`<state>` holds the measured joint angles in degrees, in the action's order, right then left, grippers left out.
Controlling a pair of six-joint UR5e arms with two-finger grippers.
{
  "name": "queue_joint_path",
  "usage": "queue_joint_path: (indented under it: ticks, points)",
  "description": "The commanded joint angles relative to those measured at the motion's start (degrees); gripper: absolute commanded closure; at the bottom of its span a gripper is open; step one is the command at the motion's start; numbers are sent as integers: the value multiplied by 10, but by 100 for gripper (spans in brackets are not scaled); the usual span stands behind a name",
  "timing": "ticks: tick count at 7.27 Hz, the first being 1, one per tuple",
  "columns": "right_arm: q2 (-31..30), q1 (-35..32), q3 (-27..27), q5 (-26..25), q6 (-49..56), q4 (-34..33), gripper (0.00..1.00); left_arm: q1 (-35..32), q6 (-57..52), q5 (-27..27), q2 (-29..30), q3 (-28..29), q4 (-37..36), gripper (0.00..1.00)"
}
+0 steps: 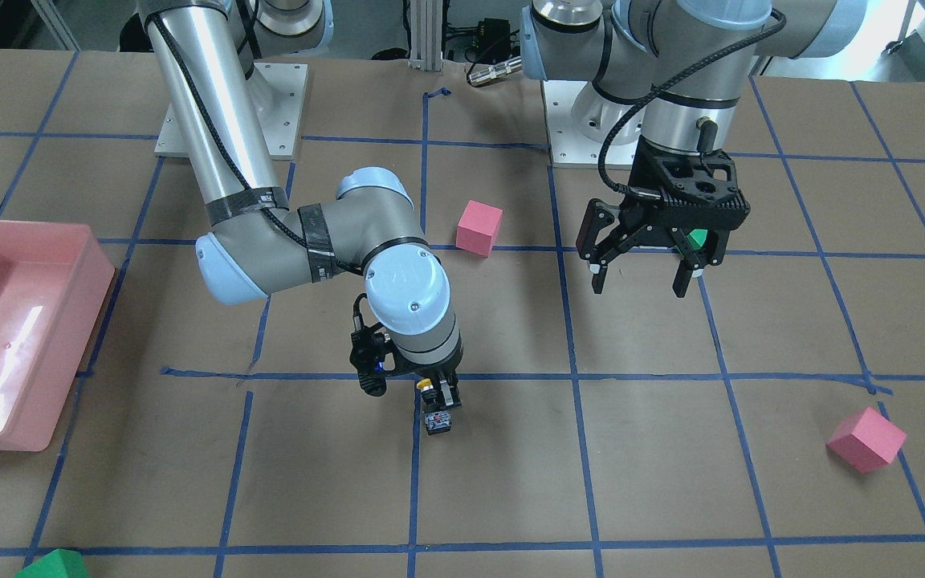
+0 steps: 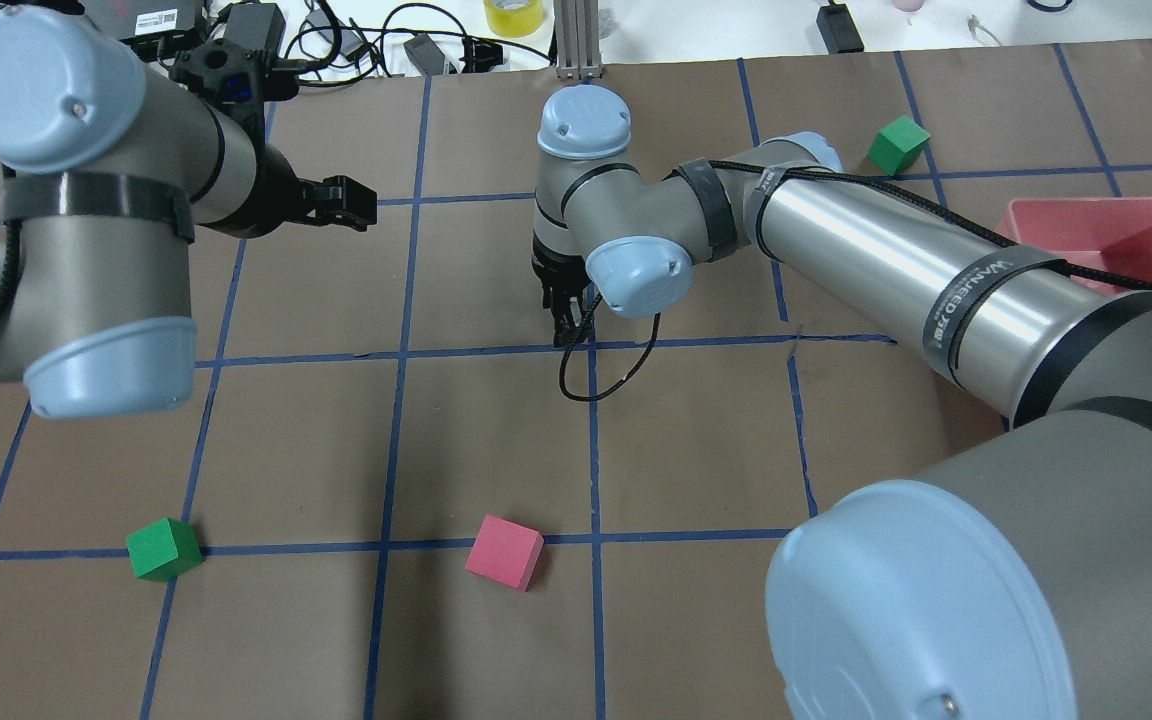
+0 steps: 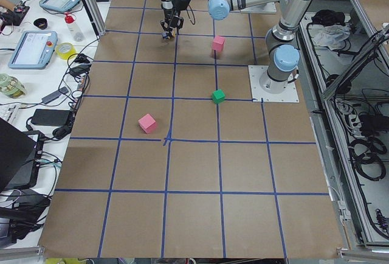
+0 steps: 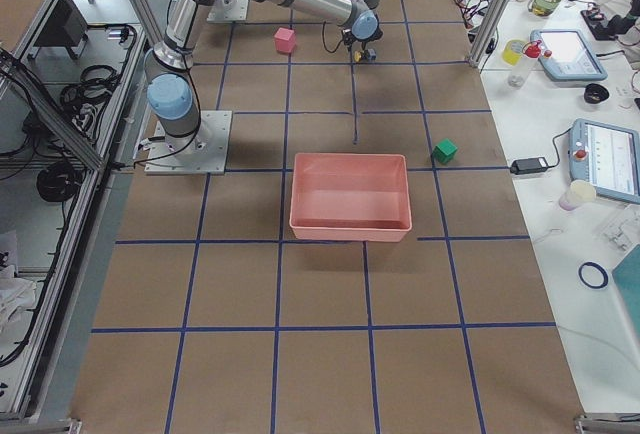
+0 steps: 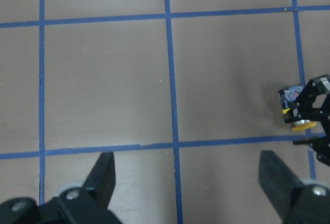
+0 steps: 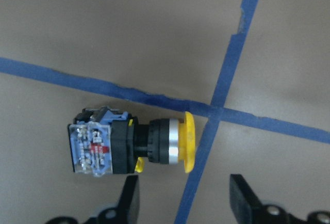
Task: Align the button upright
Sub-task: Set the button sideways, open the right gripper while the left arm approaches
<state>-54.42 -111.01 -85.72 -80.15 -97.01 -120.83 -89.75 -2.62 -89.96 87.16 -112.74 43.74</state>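
Observation:
The button (image 6: 134,144) lies on its side on the brown table, yellow cap next to a blue tape crossing, block base away from it. It also shows in the front view (image 1: 436,417) and at the right edge of the left wrist view (image 5: 293,102). My right gripper (image 1: 438,397) hangs low right over it, jaws open. In the right wrist view the gripper (image 6: 185,198) shows both fingers just short of the button, not closed on it. My left gripper (image 1: 641,281) is open and empty, raised well off to the side; it also shows in the left wrist view (image 5: 185,182).
A pink cube (image 1: 479,228) lies between the arms and another pink cube (image 1: 866,439) lies far out. One green cube (image 1: 697,238) sits behind the left gripper and another green cube (image 1: 53,566) is at the table edge. A pink bin (image 1: 101,281) stands on the right arm's side.

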Motion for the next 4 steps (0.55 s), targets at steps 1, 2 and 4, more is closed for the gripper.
queue_joint_path:
  ticks: [1,2,4]
  points:
    - [-17,2,-1,-12,84,-2,11,-11,7,-21,-7,-82,-131,0]
    - [-47,2,-9,-65,207,3,3,-23,46,-21,-5,-129,-199,0]
    - [-81,14,-21,-150,412,23,2,-44,64,-49,4,-206,-319,0]
